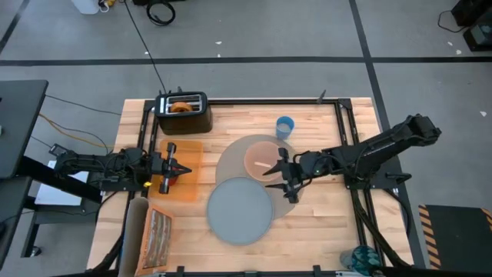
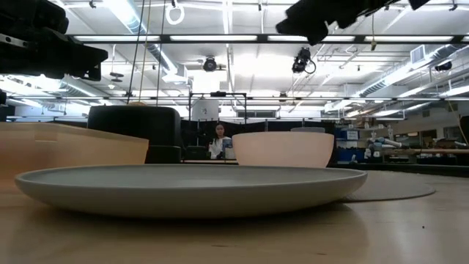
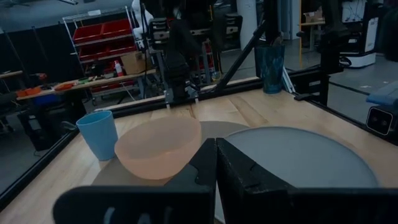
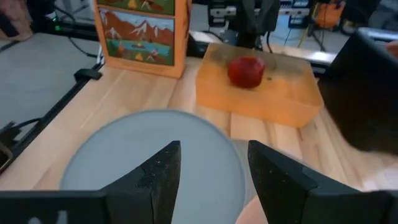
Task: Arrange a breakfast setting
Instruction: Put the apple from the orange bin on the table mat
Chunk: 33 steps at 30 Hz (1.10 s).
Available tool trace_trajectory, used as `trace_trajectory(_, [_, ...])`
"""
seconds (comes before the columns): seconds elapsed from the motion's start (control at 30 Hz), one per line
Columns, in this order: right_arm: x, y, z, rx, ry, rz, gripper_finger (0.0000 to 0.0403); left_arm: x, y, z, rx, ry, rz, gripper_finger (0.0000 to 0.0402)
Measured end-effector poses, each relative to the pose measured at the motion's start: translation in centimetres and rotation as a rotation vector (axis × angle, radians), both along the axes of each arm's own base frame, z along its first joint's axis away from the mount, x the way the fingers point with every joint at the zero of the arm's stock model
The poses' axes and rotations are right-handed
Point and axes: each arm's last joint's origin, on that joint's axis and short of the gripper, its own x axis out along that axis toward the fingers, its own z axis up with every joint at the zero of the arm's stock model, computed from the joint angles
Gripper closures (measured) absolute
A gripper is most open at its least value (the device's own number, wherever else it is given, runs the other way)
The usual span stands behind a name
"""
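One plate [image 1: 240,210], one bowl [image 1: 264,158], one cup [image 1: 285,127], one apple [image 4: 246,71]; left jaws together, right jaws apart.

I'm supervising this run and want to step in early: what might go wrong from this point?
1. The right gripper, jaws open, hangs beside the translucent pink bowl; a careless move might knock the bowl.
2. The small blue cup stands close behind the bowl, so a shoved bowl might topple it.
3. The round grey plate overlaps the large grey-tan mat at its edge and may rock.
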Motion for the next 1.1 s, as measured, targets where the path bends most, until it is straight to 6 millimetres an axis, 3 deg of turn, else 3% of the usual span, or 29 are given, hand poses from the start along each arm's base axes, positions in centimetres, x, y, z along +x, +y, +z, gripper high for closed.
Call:
trace_trajectory(0.13, [1.2,-0.5,-0.6,0.004,-0.034,-0.026,0.0202,0.0,0.0,0.7,-0.011,-0.075,-0.002,0.0392])
trace_trajectory(0.33, [1.6,-0.8,-1.1,-0.018,-0.018,-0.03,0.0203,-0.2,0.0,1.7,-0.211,-0.159,-0.027,0.0392])
trace_trajectory(0.53, [1.5,-0.6,-1.4,-0.019,0.008,-0.01,0.0203,-0.1,0.0,1.3,-0.307,-0.11,-0.028,0.0392])
trace_trajectory(0.67, [1.2,-0.5,-1.8,-0.029,0.059,0.017,0.0204,0.0,0.3,1.1,-0.512,-0.091,0.059,0.0392])
trace_trajectory(0.83, [1.1,-0.4,-2.2,-0.042,0.095,0.023,0.0204,0.7,0.6,1.2,-0.59,-0.009,0.204,0.0392])
trace_trajectory(0.97, [1.1,-0.4,-2.2,-0.043,0.098,0.023,0.0204,2.0,0.6,2.8,-0.607,0.095,0.285,0.0392])
trace_trajectory(1.1, [1.0,-0.5,-2.3,-0.047,0.117,0.024,0.0204,3.4,0.5,5.0,-0.654,0.31,0.376,0.0392])
